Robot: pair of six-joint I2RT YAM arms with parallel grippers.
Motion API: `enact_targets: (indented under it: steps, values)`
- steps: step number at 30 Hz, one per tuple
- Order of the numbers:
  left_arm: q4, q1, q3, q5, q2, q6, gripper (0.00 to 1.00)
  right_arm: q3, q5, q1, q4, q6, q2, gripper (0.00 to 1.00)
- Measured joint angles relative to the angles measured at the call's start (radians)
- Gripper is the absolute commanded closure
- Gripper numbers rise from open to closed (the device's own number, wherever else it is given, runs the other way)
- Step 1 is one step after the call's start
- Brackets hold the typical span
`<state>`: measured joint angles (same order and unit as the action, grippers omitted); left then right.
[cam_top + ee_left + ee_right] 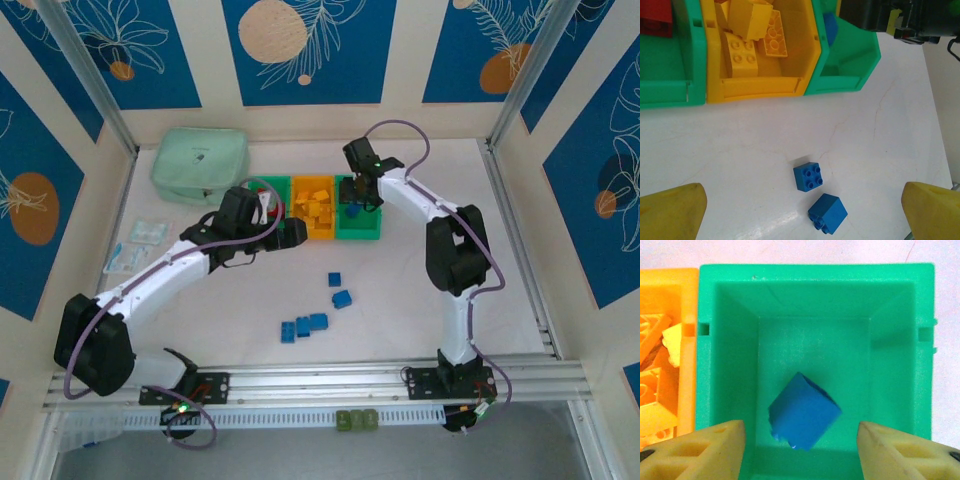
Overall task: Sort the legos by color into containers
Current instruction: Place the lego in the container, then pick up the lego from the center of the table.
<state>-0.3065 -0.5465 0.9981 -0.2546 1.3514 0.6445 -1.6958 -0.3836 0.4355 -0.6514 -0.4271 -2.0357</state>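
Observation:
Three containers stand in a row: a left green bin (275, 185), a yellow bin (312, 232) and a right green bin (362, 234). My right gripper (800, 450) hangs open over the right green bin (815, 272). A blue lego (804, 412) sits tilted on a corner inside that bin, apart from both fingers. My left gripper (802, 212) is open above the table, with two blue legos (808, 177) (827, 213) lying below it. Yellow legos (745, 55) fill the yellow bin (760, 87). A red lego (655, 17) lies in the left green bin (665, 92).
Three more blue legos (303, 326) lie together nearer the front edge. A pale mint pouch (200, 165) sits at the back left, with clear packets (135, 240) at the left edge. An aluminium rail (330, 380) runs along the front.

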Motion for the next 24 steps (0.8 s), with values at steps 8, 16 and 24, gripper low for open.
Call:
enact_targets:
  steps: [8,16,24]
  values:
    - [-0.012,0.0,-0.022,0.0,-0.053,0.0,0.01,0.137,0.016,0.053,0.018,0.002,0.169,0.35]
    - [-0.02,0.0,-0.13,0.003,-0.186,0.009,0.01,0.336,0.039,0.172,0.014,-0.026,0.315,0.31]
    - [-0.014,0.001,-0.243,0.024,-0.248,0.056,0.01,0.44,0.047,0.289,0.003,-0.112,0.317,0.28]
